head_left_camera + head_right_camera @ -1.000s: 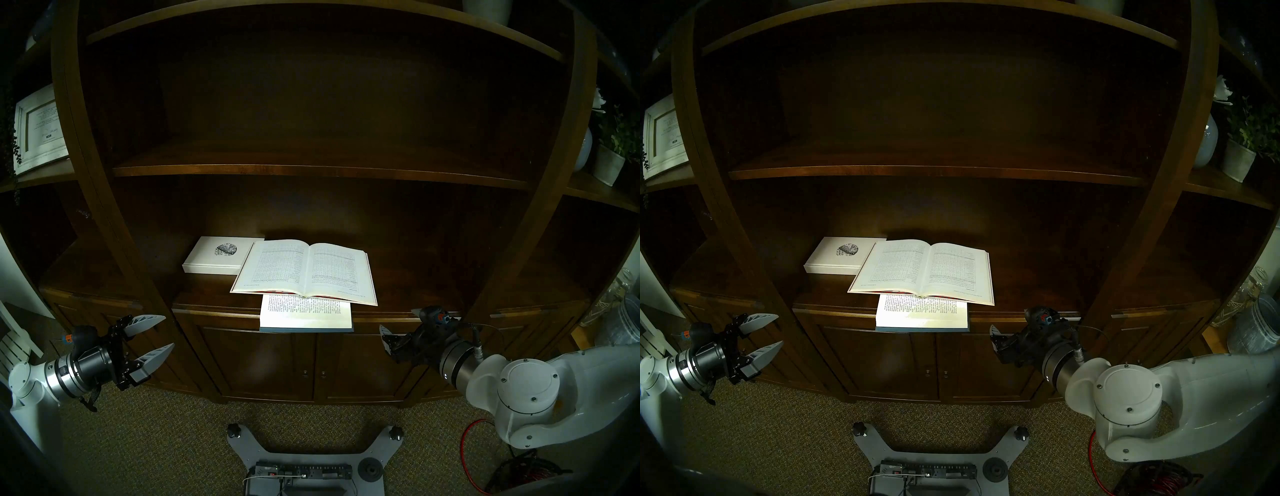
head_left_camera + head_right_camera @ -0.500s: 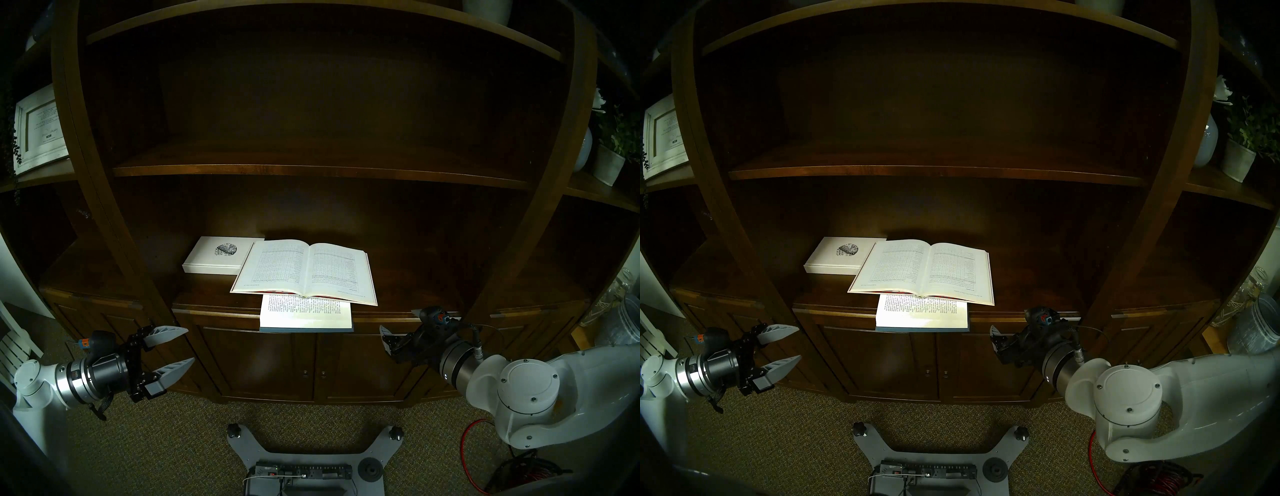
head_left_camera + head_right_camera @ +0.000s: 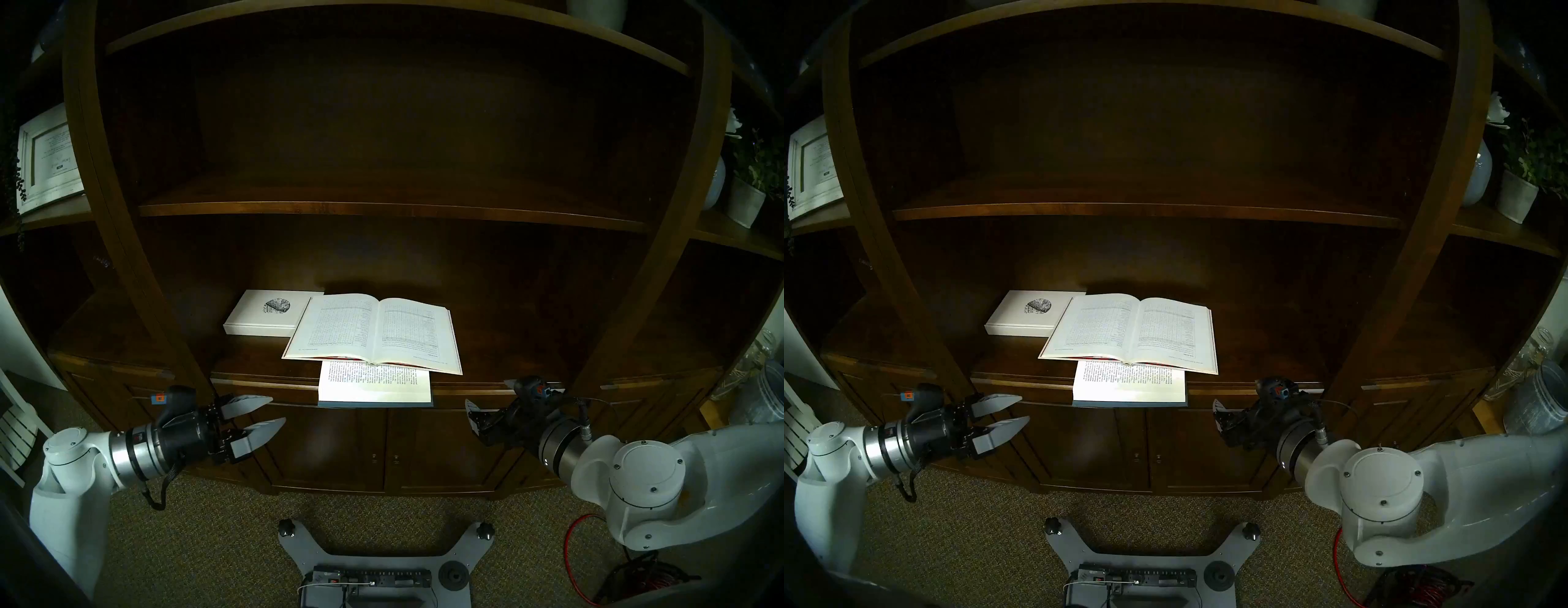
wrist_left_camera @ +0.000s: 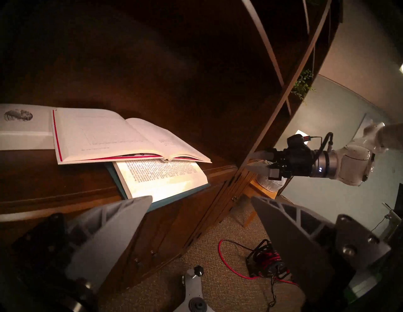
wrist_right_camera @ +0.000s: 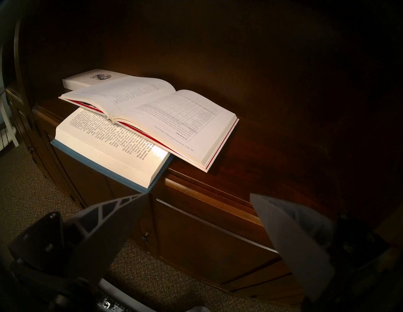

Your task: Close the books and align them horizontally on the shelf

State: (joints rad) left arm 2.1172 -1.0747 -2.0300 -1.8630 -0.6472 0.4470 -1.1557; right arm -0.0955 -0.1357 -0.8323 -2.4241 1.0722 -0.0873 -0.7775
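A large open book (image 3: pixel 373 333) with table-printed pages lies on the dark wooden shelf (image 3: pixel 254 361). Partly beneath it lies an open blue-covered book (image 3: pixel 373 384) with cream text pages, its front edge overhanging the ledge. In the wrist views both show again, the large book (image 5: pixel 152 113) resting on the blue one (image 4: pixel 161 176). My left gripper (image 3: pixel 278 409) is open and empty, just below the ledge's front edge, left of the blue book. My right gripper (image 3: pixel 485 392) hangs open and empty at the ledge's front, right of both books; its fingers (image 5: pixel 122 209) frame the cabinet front.
A closed white book (image 3: pixel 267 312) with a round dark print sits at the back left, touching the large book. An upper shelf board (image 3: pixel 382 210) spans above. Panelled cabinet doors (image 3: pixel 339 446) stand below. My base (image 3: pixel 373 564) and a red cable (image 3: pixel 572 547) lie on the carpet.
My left arm has swung right and toward the cabinet, bringing its open gripper up near the ledge's front edge. The right arm and the books have not moved.
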